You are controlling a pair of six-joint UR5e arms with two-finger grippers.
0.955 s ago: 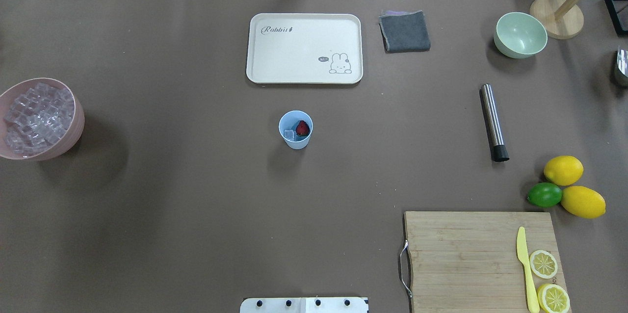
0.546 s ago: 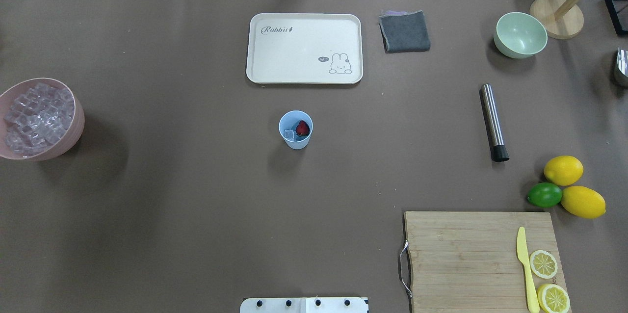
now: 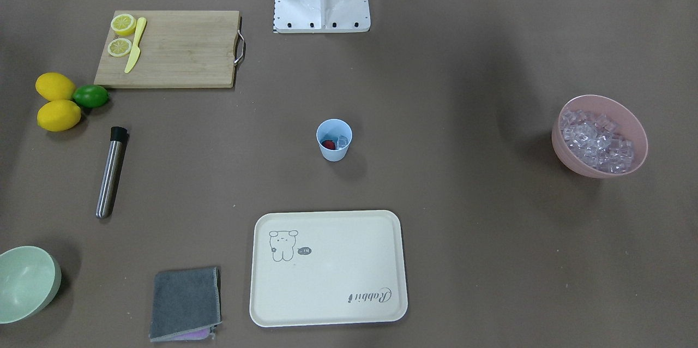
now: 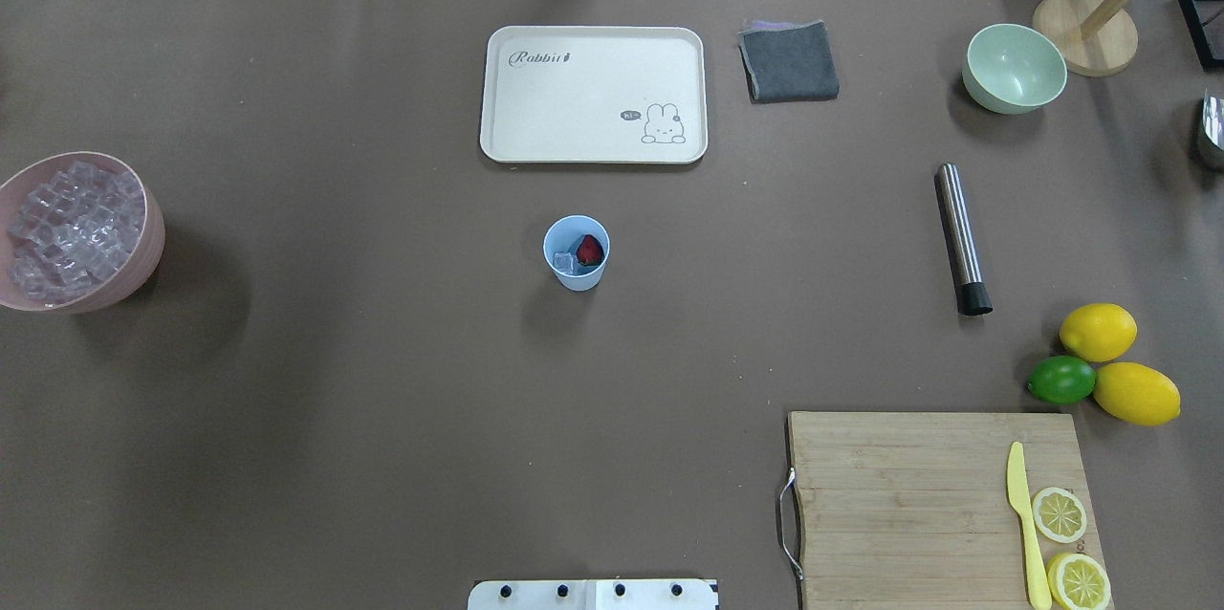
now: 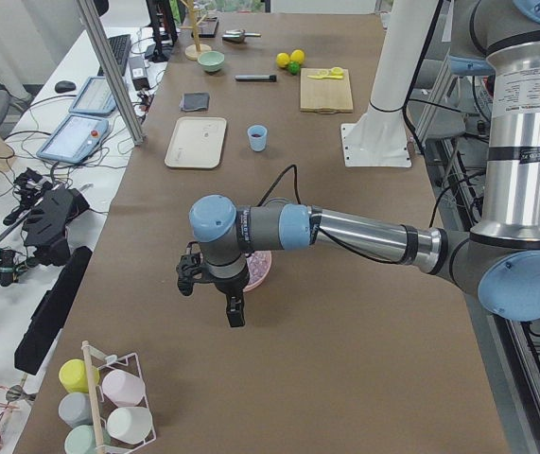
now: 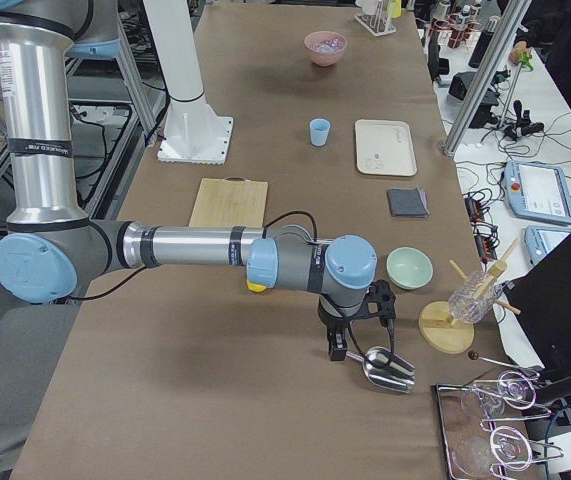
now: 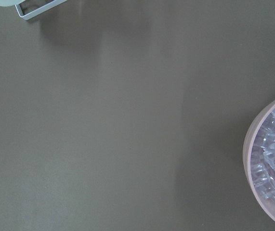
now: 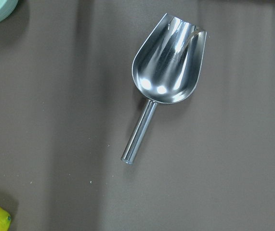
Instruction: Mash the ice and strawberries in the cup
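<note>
The pale-blue cup [image 4: 577, 275] stands upright mid-table, also in the front view [image 3: 334, 153]. In it lie a red strawberry [image 4: 590, 250] and a clear ice cube [image 4: 564, 262]. More ice [image 4: 72, 228] fills a pink bowl [image 4: 151, 251] at the far left edge. My left gripper [image 5: 235, 310] hangs beside that bowl, seen only in the left side view; it is open. My right gripper [image 6: 337, 345] hovers over a steel scoop [image 8: 168, 67], seen only in the right side view; it is open.
A steel muddler with a black tip [image 4: 961, 239] lies right of the cup. A cream tray [image 4: 593, 94], grey cloth [image 4: 789, 61] and pale-green bowl [image 4: 1014, 68] sit at the far side. Lemons [image 4: 1098, 331], a lime [image 4: 1061, 380] and a cutting board [image 4: 899, 495] are at the right.
</note>
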